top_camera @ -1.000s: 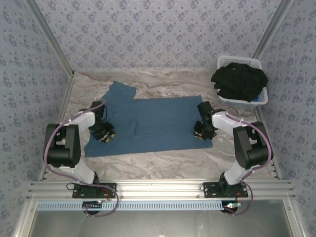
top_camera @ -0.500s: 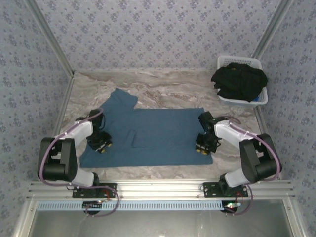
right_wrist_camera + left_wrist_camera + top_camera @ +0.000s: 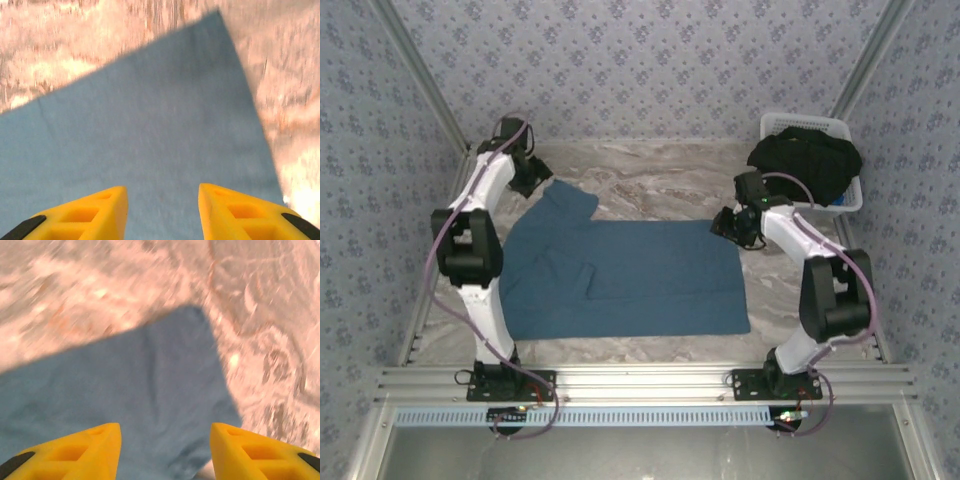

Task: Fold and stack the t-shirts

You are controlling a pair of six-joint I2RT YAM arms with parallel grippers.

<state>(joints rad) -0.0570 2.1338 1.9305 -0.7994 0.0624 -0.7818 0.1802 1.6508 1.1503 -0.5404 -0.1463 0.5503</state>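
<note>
Marbled desk (image 3: 660, 180) carries a flat teal t-shirt (image 3: 630, 275); left claw (image 3: 165, 450) and right claw (image 3: 162, 210), both apart and empty, should pinch its far corners squarely at once.

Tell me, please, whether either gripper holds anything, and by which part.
Nothing is held; the left gripper and right gripper hang open above the teal shirt.

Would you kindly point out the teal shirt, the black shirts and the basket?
teal shirt (image 3: 650, 275): top view, middle of its body.
black shirts (image 3: 807, 162): top view, centre of the heap.
basket (image 3: 804, 121): top view, far wall.
</note>
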